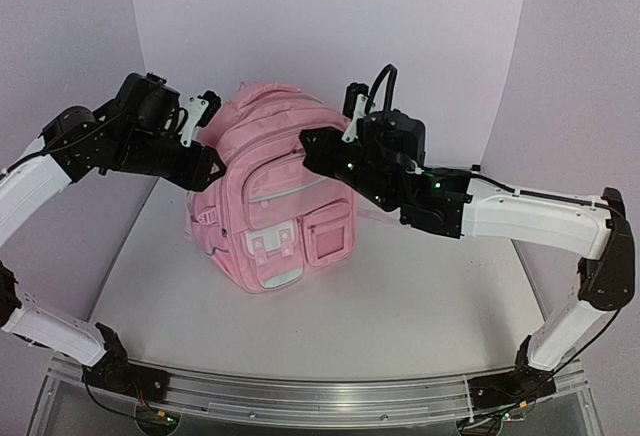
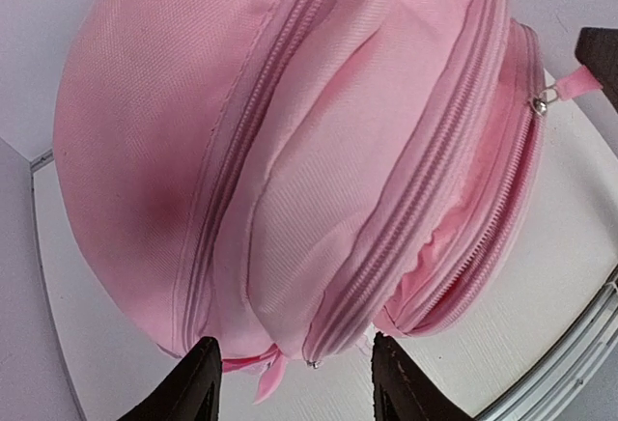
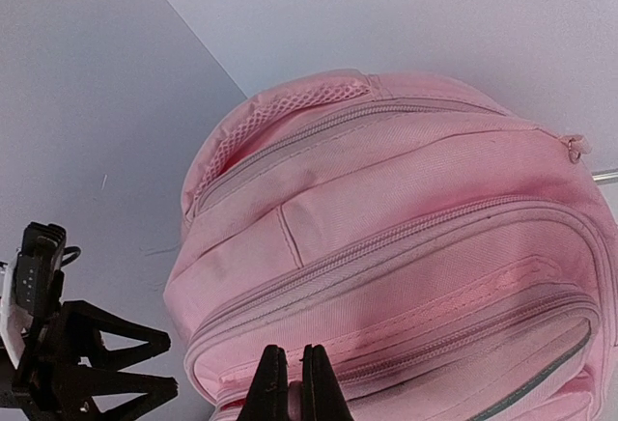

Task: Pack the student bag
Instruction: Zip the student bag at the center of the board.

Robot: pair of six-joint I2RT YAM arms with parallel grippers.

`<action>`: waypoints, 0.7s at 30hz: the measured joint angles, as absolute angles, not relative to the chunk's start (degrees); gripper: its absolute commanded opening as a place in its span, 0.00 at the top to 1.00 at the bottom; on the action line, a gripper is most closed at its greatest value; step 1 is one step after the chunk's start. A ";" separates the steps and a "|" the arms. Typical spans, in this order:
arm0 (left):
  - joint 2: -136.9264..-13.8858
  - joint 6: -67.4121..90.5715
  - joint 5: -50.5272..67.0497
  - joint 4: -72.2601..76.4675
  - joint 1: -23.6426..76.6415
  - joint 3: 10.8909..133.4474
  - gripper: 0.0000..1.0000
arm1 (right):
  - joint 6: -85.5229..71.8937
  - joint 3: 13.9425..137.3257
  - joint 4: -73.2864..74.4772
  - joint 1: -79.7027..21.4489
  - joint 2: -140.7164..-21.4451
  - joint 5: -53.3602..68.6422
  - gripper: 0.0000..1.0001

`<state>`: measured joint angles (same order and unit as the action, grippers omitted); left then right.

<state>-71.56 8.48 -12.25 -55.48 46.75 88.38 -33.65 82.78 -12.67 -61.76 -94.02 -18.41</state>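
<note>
The student bag (image 1: 275, 211), a large light-pink backpack, stands upright in the middle of the white table, front pockets facing me. My left gripper (image 1: 207, 168) is open at the bag's upper left side. In the left wrist view (image 2: 294, 387) its fingers straddle the zip ends of the bag (image 2: 290, 151) without touching. My right gripper (image 1: 306, 142) is at the bag's top right, shut on a pink zip pull tab (image 2: 568, 86). In the right wrist view (image 3: 288, 387) a bit of pink shows between the closed fingers, against the bag (image 3: 406, 228). The bag's zips look mostly closed.
The white table (image 1: 400, 306) is ringed by pale purple walls (image 1: 330, 26) at the back and sides. A metal rail (image 1: 300, 391) with the arm bases runs along the near edge. The open left gripper (image 3: 106, 373) shows in the right wrist view.
</note>
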 measured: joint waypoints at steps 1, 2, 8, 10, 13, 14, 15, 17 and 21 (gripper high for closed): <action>-72.11 8.11 -12.24 -55.44 46.47 88.38 0.45 | -33.65 82.78 -12.60 -61.76 -93.98 -18.40 1.00; -72.55 7.79 -12.13 -55.31 46.19 88.38 0.44 | -33.65 82.78 -12.55 -61.76 -93.97 -18.39 1.00; -73.51 5.62 -8.49 -52.13 45.53 88.31 0.68 | -33.14 82.79 -12.48 -61.78 -93.95 -18.43 1.00; -73.96 4.86 -6.95 -51.26 45.37 88.31 0.78 | -32.55 82.95 -12.30 -61.76 -93.95 -18.57 1.00; -75.39 4.18 -4.98 -49.51 44.98 88.31 0.91 | -31.18 83.53 -11.42 -61.78 -93.95 -18.89 1.00; -75.93 3.67 -4.45 -48.93 44.90 88.35 0.95 | -30.68 83.85 -10.89 -61.76 -93.95 -19.14 1.00; -76.37 3.33 -3.86 -48.33 44.79 88.39 0.98 | -30.17 84.09 -10.37 -61.73 -93.89 -19.48 1.00; -77.28 2.99 -2.31 -47.11 44.64 88.51 1.00 | -29.15 84.43 -9.21 -61.53 -93.55 -20.19 1.00; -80.12 2.83 1.69 -44.07 44.66 89.69 1.00 | -26.92 84.90 -5.90 -60.06 -92.02 -21.05 1.00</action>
<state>-80.12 2.83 1.69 -44.07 44.66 89.69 -26.92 84.90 -5.90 -60.06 -92.02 -21.05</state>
